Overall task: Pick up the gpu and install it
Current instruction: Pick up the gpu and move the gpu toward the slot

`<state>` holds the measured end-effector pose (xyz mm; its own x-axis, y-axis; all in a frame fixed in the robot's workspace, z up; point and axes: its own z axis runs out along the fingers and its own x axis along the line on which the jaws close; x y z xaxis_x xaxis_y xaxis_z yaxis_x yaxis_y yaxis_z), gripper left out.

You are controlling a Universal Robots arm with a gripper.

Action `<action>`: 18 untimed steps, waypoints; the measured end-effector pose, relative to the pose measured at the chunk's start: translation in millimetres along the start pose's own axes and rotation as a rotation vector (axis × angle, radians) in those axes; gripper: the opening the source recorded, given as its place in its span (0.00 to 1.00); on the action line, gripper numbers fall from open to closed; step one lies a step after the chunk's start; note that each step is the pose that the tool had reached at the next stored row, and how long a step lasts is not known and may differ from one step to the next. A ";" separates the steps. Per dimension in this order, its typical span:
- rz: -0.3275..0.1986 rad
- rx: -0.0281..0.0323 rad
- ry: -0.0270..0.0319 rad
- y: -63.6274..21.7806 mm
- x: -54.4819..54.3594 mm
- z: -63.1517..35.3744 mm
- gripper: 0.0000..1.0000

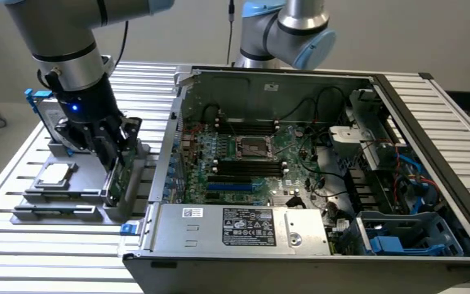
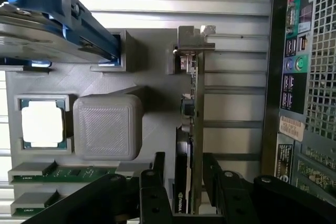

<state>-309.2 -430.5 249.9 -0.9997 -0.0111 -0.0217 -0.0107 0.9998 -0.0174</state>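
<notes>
**Claw [image 2: 184,158] open astride the gpu [image 2: 189,129]**

We find the claw low at the left of the exterior view, over the grey parts holder [image 2: 107,127] on the slatted surface [image 1: 22,245]. Its jaws stand wide, one on each side of the gpu, which stands on edge in a holder slot; whether they touch the card we cannot tell. A processor chip [image 2: 43,124] lies in the holder, and the open computer case [image 1: 300,86] sits just beside it.
</notes>
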 end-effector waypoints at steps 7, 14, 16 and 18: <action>0.000 0.0000 -0.0009 0.1 0.1 6.2 0.42; 0.000 0.0000 -0.0022 0.1 0.1 9.4 0.42; 0.000 0.0000 -0.0024 0.1 0.2 9.6 0.42; 0.000 0.0000 -0.0026 0.1 0.2 9.8 0.42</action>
<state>-309.1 -430.6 240.1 -0.9996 -0.0112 -0.0243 -0.0108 0.9998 -0.0173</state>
